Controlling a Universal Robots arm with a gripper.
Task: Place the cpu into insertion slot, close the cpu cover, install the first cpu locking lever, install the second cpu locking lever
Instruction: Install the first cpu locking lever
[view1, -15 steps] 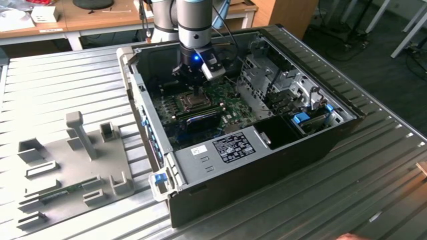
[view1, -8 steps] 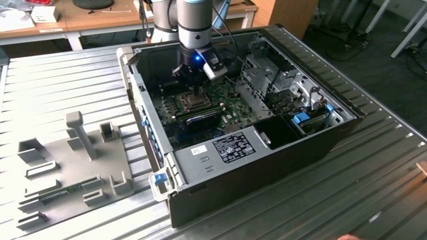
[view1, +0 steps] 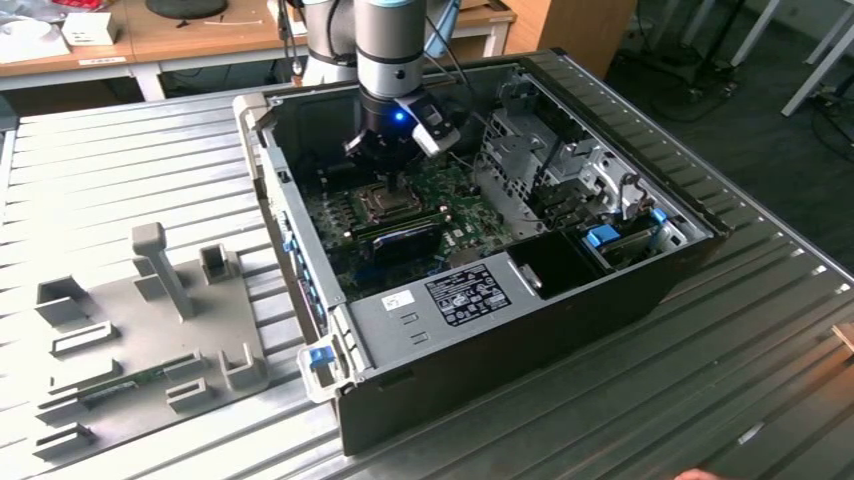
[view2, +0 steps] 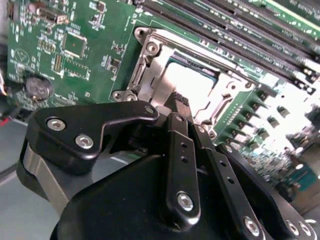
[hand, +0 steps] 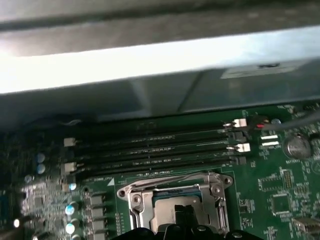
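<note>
Where the arm reaches down into the open case, the gripper hangs just above the slot on the green board, toward the far left of the case interior in the exterior view. Second wrist view: black fingers drawn together, tips pointing at the slot's near edge; they pinch nothing; whether they touch the metal cannot be told. Cpu: seated flat in the slot, top bright under glare, framed by the cover, which appears down around the chip. First wrist view: cpu inside the silvery cover, gripper tips at its near edge. Memory slots: four long black rows, just beyond the slot, parallel to it. Coin cell: round, on the board beside the memory-slot ends. Label: black-and-white, on the metal box at the case's near end. Grey fixture: on the ribbed table, close beside the case, at the exterior view's left.
</note>
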